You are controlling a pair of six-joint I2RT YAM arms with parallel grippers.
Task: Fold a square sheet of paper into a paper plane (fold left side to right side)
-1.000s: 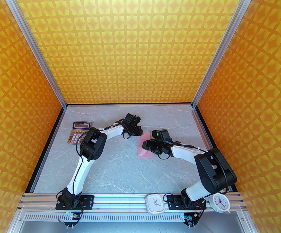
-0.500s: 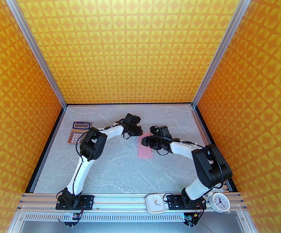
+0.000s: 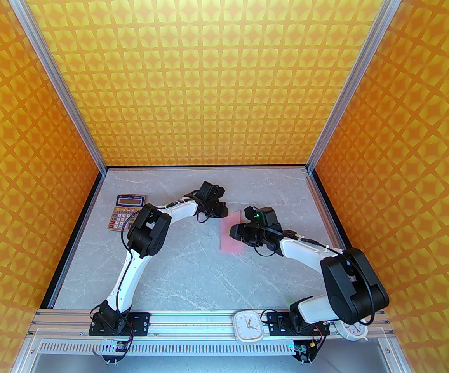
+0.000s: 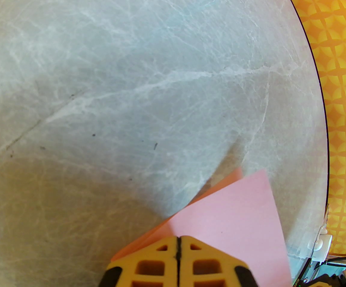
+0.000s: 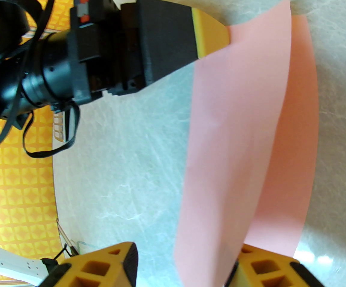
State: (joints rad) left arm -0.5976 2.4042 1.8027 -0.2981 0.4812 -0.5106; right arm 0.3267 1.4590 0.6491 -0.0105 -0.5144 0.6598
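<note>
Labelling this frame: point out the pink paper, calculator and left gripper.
pink paper [image 3: 232,245], top view, bare near half.
calculator [image 3: 130,200], top view, its display.
left gripper [image 4: 178,242], left wrist view, between shut fingertips.

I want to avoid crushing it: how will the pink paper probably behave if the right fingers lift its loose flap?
Probably floppy: the pink paper bows, its upper flap standing off the lower layer. Likely very light, so it may slide on the smooth table when pushed.

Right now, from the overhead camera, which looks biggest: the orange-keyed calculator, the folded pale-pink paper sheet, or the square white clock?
1. orange-keyed calculator
2. Too close to rank: folded pale-pink paper sheet and square white clock. The paper is partly covered.
</note>
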